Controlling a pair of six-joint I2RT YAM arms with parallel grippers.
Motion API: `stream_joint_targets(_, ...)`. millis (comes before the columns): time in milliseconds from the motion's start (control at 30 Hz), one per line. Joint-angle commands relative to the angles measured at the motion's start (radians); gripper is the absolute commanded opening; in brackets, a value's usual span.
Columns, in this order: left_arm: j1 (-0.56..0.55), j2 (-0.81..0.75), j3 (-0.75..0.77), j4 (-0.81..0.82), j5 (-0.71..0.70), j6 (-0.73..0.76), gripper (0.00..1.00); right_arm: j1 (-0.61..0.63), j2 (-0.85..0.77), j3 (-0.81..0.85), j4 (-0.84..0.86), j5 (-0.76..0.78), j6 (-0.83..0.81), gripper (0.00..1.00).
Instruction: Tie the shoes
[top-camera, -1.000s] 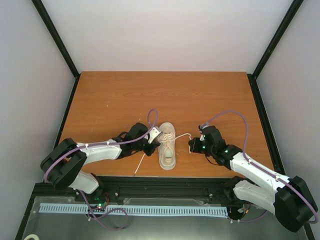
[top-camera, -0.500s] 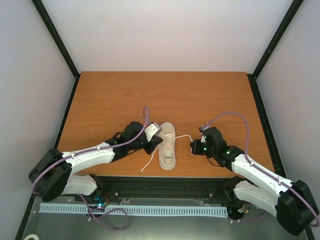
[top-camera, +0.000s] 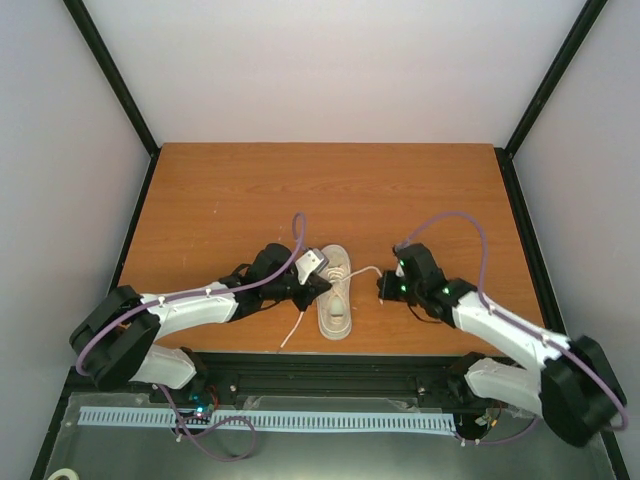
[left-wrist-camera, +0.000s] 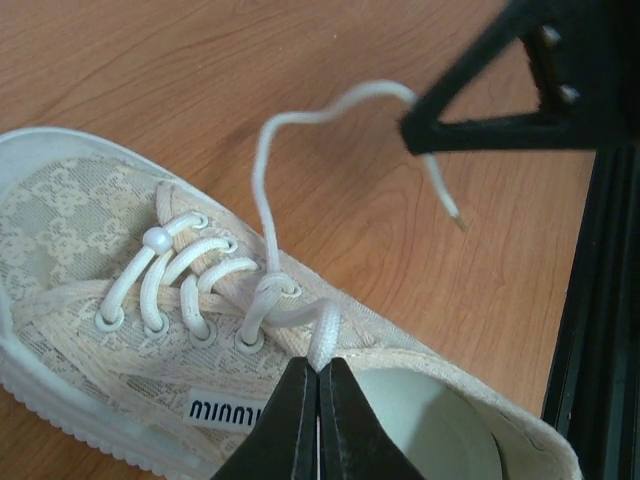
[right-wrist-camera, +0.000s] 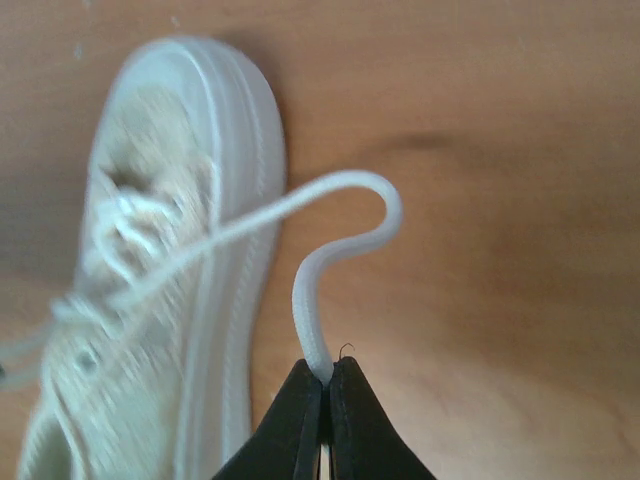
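A small cream sneaker (top-camera: 336, 293) lies near the table's front edge, toe pointing away; it also shows in the left wrist view (left-wrist-camera: 120, 300) and, blurred, in the right wrist view (right-wrist-camera: 150, 250). My left gripper (left-wrist-camera: 318, 366) is shut on the left lace (left-wrist-camera: 325, 335) right at the shoe's top eyelets, at the shoe's left side (top-camera: 318, 284). My right gripper (right-wrist-camera: 325, 372) is shut on the right lace (right-wrist-camera: 310, 290), held to the right of the shoe (top-camera: 384, 287). The right lace runs from the shoe across to it (top-camera: 366, 272). A loose lace end (top-camera: 292, 331) trails toward the front edge.
The wooden table (top-camera: 330, 190) stretches behind the shoe. A black rail (top-camera: 330, 362) runs along the front edge, seen also in the left wrist view (left-wrist-camera: 600, 300). White walls enclose the sides and back.
The left arm has shifted slightly around the shoe's left side while holding its lace. The right gripper has stayed nearly still with its lace. The shoe stays in place.
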Motion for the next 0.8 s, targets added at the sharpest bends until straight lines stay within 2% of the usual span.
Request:
stream_joint_targets(0, -0.009, 0.000, 0.020, 0.079, 0.019, -0.018, 0.01, -0.005, 0.223, 0.224, 0.092, 0.037, -0.047, 0.03)
stream_joint_targets(167, -0.009, 0.010, 0.003, 0.120, 0.006, -0.040, 0.01, 0.012, 0.498, 0.497, 0.173, -0.104, -0.040, 0.03)
stream_joint_targets(300, -0.009, -0.017, -0.023, 0.143, -0.017, -0.050, 0.01, 0.094, 0.587, 0.580, 0.227, -0.177, -0.023, 0.04)
stream_joint_targets(433, -0.009, -0.025, -0.029, 0.151, -0.024, -0.054, 0.01, 0.103, 0.591, 0.505, 0.290, -0.257, 0.010, 0.22)
stream_joint_targets(467, -0.009, -0.020, -0.028, 0.152, -0.021, -0.057, 0.01, 0.103, 0.574, 0.481, 0.296, -0.259, 0.009, 0.29)
stream_joint_targets(533, -0.009, -0.009, -0.023, 0.153, -0.013, -0.062, 0.01, 0.097, 0.527, 0.436, 0.283, -0.236, 0.004, 0.49)
stream_joint_targets(600, -0.009, -0.004, -0.020, 0.157, -0.003, -0.067, 0.01, 0.078, 0.464, 0.396, 0.256, -0.199, 0.000, 0.62)
stream_joint_targets(767, -0.009, -0.013, -0.025, 0.156, -0.009, -0.082, 0.01, -0.004, 0.292, 0.284, 0.206, -0.170, -0.024, 0.77)
